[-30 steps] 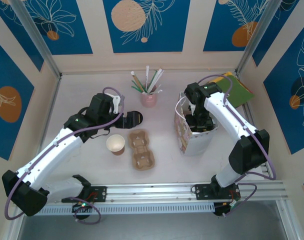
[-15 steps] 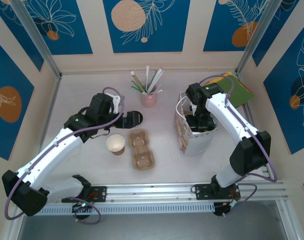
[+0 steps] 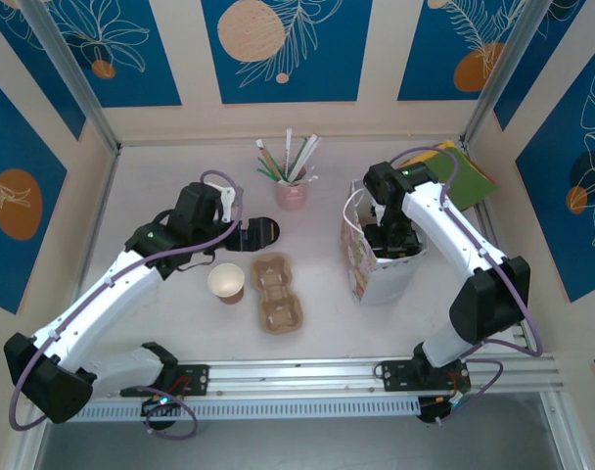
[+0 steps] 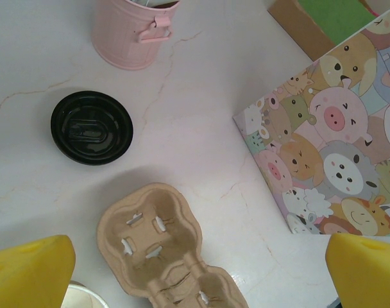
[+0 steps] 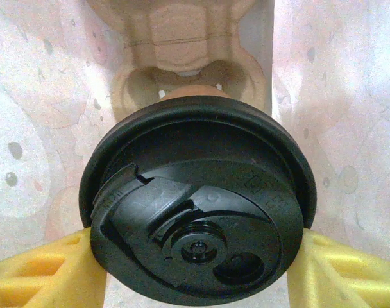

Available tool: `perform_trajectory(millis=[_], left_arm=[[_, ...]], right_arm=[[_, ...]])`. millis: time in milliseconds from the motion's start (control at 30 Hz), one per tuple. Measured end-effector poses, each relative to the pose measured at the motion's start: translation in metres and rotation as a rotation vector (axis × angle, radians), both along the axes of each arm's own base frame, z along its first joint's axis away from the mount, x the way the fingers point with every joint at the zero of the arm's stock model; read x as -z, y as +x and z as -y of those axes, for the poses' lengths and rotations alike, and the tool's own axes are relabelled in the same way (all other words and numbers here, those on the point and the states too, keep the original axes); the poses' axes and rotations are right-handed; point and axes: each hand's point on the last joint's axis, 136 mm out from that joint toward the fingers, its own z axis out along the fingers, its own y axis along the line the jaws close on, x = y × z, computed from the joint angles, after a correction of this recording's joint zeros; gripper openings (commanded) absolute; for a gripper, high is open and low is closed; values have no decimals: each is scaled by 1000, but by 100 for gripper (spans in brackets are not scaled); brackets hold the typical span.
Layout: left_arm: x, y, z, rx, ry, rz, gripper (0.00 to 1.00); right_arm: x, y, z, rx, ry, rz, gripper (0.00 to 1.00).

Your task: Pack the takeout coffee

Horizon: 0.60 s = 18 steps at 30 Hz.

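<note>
Change check: nothing visible has shifted over the last second, and both arms sit as they did. You are at a hold, so I judge the placement is not yet finished.

Your right pincer (image 5: 198,273) has its yellow fingers (image 5: 47,273) clamped on either side of the takeout coffee (image 5: 198,205), a brown kraft paper cup under a round black plastic lid. The cup is inside the cartoon-animal printed paper bag (image 3: 374,274) on the right of the white marble table (image 3: 160,176). It is over a moulded brown pulp tray (image 5: 176,38) at the bag's bottom. Whether the cup's base touches a slot, I cannot tell.

Orientation: the long axis looks roughly vertical, with the lid up toward the wrist camera and the base toward the tray. The lid hides most of the cup body.

Your left pincer (image 4: 196,273) is spread wide and empty, over a second pulp tray (image 4: 160,247) left of the bag. A loose black lid (image 4: 91,127) lies just beyond that tray.
</note>
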Motion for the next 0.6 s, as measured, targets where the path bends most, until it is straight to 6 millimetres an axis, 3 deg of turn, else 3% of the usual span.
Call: perform_trajectory(millis=[600], left_arm=[[5,2,1,0,8,-11,100]], right_arm=[[1,1,0,0,1,0,64]])
